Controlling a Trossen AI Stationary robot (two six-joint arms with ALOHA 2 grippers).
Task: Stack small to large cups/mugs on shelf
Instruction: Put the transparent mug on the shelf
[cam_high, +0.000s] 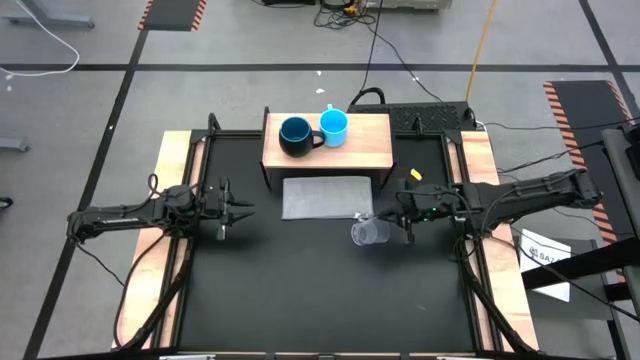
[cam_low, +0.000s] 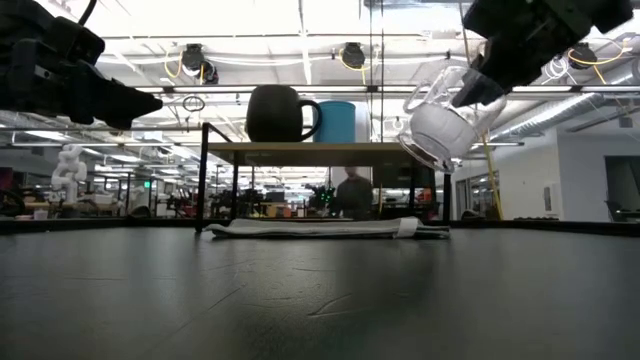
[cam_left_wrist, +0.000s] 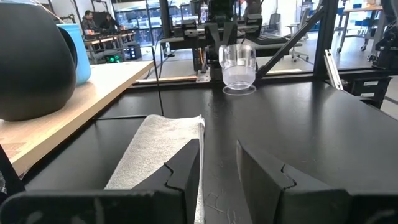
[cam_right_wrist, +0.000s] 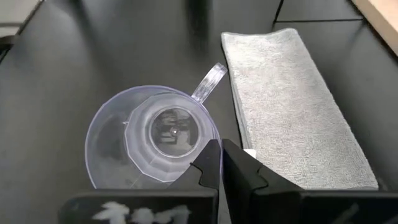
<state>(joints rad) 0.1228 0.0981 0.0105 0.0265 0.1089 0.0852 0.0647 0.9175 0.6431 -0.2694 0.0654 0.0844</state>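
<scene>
1 clear cup (cam_high: 370, 232) in right hand (cam_high: 393, 224)

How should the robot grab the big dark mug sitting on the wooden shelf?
Probably from above, pinching the rim of the large dark navy mug. It stands upright, mouth open, on the light wooden shelf, so the wall is reachable. Avoid the handle side, since the handle points toward the light-blue mug, which stands very close.
</scene>
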